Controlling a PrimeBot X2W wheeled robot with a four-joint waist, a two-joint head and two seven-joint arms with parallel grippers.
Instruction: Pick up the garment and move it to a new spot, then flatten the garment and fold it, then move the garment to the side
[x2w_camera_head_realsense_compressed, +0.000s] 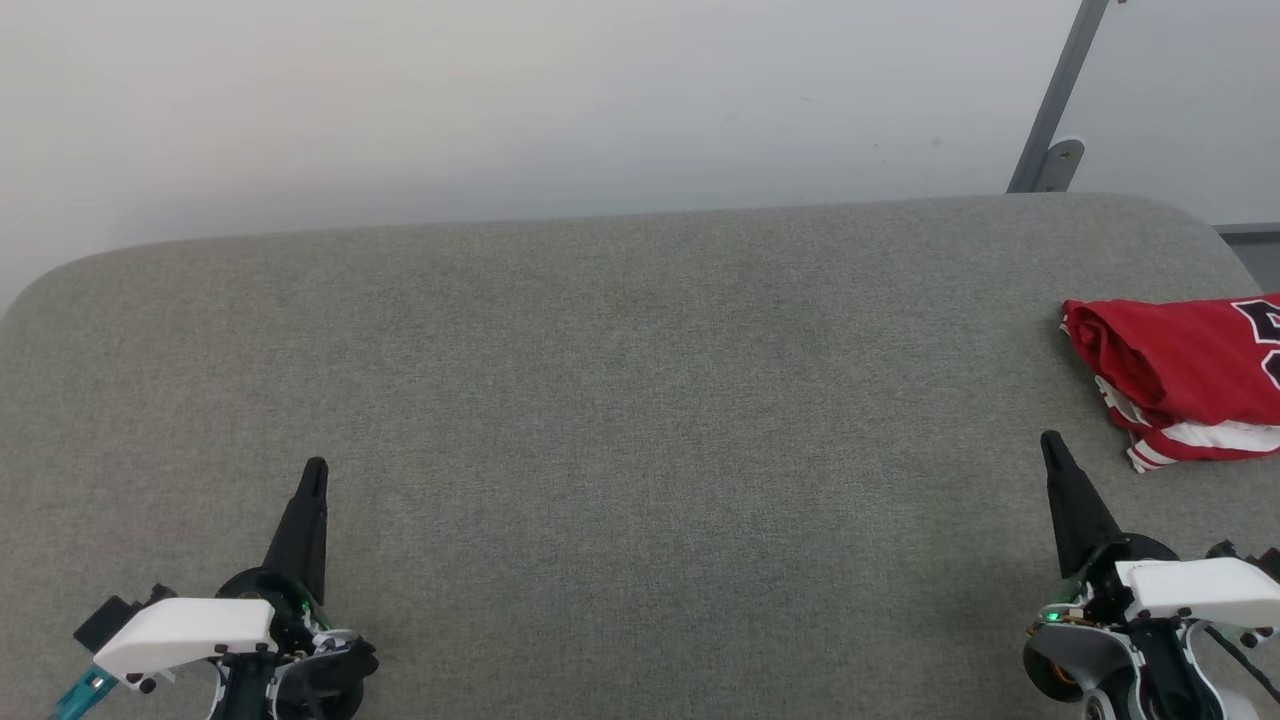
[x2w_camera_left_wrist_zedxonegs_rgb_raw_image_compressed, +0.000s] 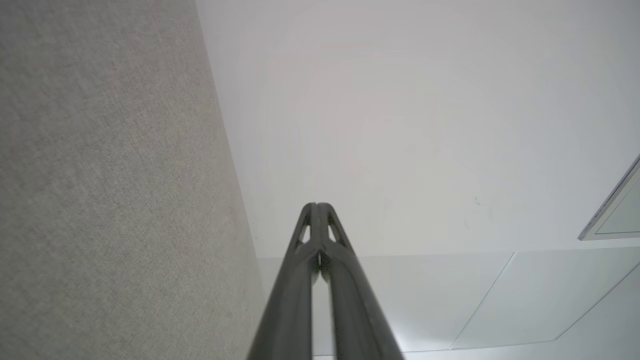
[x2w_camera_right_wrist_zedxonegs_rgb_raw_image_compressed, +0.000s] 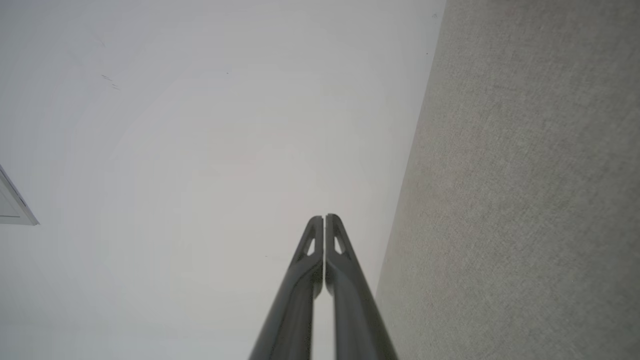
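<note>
The garment (x2w_camera_head_realsense_compressed: 1180, 375), a red jersey with white striped trim and part of a black numeral showing, lies folded in a bundle at the right edge of the grey padded table (x2w_camera_head_realsense_compressed: 620, 400), cut off by the head view's border. My right gripper (x2w_camera_head_realsense_compressed: 1050, 442) rests shut at the lower right, its tip a short way to the left of and below the garment, touching nothing. My left gripper (x2w_camera_head_realsense_compressed: 316, 468) sits shut at the lower left, far from the garment. In the wrist views the left gripper (x2w_camera_left_wrist_zedxonegs_rgb_raw_image_compressed: 317, 205) and right gripper (x2w_camera_right_wrist_zedxonegs_rgb_raw_image_compressed: 323, 217) both show their fingers pressed together and empty.
A pale wall (x2w_camera_head_realsense_compressed: 500, 100) runs behind the table's rounded far edge. A grey metal post (x2w_camera_head_realsense_compressed: 1060, 100) leans at the back right. Wide bare table surface spreads between the two grippers.
</note>
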